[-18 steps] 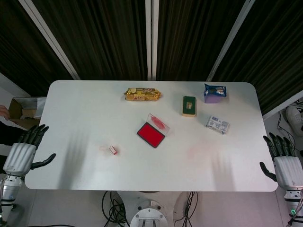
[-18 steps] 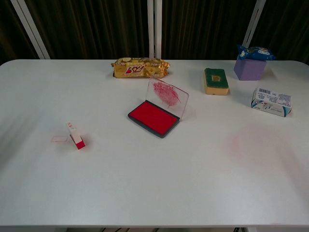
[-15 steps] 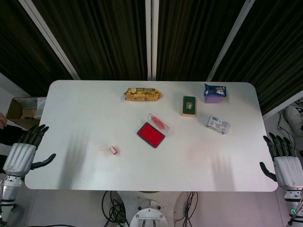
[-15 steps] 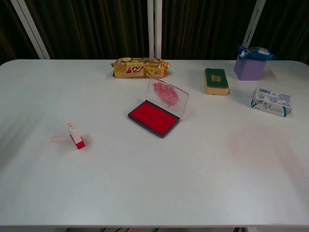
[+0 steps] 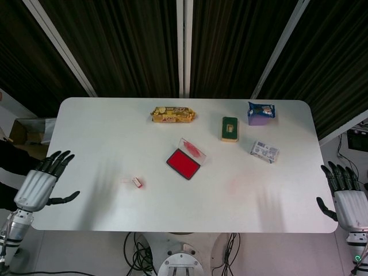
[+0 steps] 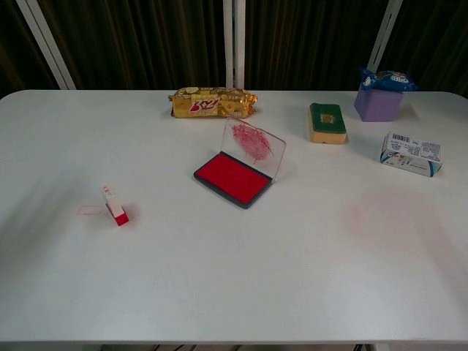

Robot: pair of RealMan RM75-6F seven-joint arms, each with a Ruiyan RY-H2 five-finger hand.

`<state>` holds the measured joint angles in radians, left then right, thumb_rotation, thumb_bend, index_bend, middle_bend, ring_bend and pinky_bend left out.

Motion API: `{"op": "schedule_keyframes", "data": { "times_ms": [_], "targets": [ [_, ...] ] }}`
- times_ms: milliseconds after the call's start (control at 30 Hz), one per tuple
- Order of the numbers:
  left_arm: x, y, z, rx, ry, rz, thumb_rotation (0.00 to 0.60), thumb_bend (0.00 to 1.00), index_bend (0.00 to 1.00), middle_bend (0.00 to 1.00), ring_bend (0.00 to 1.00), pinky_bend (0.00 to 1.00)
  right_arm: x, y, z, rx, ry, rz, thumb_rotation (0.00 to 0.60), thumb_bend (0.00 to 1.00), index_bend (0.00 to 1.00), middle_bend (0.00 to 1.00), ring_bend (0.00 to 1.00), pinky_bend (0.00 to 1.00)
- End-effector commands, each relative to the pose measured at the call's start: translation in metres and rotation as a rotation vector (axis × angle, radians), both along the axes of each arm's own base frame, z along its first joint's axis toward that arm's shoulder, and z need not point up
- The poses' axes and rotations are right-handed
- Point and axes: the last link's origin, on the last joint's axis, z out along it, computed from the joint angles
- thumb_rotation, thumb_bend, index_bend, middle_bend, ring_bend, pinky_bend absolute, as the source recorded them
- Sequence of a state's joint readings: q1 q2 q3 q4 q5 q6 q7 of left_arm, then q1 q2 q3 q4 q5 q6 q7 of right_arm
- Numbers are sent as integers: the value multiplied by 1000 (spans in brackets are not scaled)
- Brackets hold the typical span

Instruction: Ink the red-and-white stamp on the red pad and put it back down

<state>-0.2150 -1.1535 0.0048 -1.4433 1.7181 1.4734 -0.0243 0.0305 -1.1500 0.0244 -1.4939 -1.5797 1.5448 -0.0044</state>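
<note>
1. Chest view: neither robot hand is shown; the stamp's lettering is too small to be read.
2. Left robot hand and right robot hand are seen empty, fingers spread, off the white tabletop.
3. The stamp is seen lying left of the red pad, apart; dark curtains are seen behind.

The left robot hand has edged inward toward the table (fingers spread, holding nothing).
</note>
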Motion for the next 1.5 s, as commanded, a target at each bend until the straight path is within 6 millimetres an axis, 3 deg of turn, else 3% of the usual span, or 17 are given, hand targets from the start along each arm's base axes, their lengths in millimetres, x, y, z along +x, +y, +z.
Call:
{"op": "schedule_keyframes", "data": {
  "times_ms": [33, 100, 200, 433, 800, 1033, 1233, 1500],
  "targets": [
    [27, 24, -8, -65, 59, -144, 600, 170, 90, 115, 539, 762, 1, -1, 0, 4, 6, 2, 600, 228, 0, 0, 0, 0],
    [40, 32, -17, -115, 79, -199, 600, 171, 103, 192, 764, 920, 2, -1, 1, 3, 7, 5, 600, 228, 0, 0, 0, 0],
    [56, 42, -41, -199, 95, -270, 600, 174, 190, 250, 873, 996, 2, -1, 1, 0, 3, 1, 600, 228, 0, 0, 0, 0],
    [65, 57, -95, -311, 147, -346, 600, 178, 247, 266, 897, 1000, 0, 1, 3, -7, 7, -4, 600, 228, 0, 0, 0, 0],
    [62, 71, -144, -389, 140, -346, 600, 178, 262, 267, 903, 1000, -2, 1, 2, -2, 10, -16, 600, 228, 0, 0, 0, 0],
    [52, 77, -165, -416, 160, -324, 600, 195, 302, 304, 912, 1000, -4, 0, 1, 5, 7, -20, 600, 230, 0, 0, 0, 0],
    [53, 81, -175, -389, 157, -359, 600, 240, 384, 387, 932, 1000, -5, -1, 0, 9, 5, -21, 600, 233, 0, 0, 0, 0],
    [50, 87, -182, -383, 158, -363, 600, 265, 417, 410, 935, 1000, -7, -1, 1, 2, 7, -26, 600, 235, 0, 0, 0, 0]
  ]
}}
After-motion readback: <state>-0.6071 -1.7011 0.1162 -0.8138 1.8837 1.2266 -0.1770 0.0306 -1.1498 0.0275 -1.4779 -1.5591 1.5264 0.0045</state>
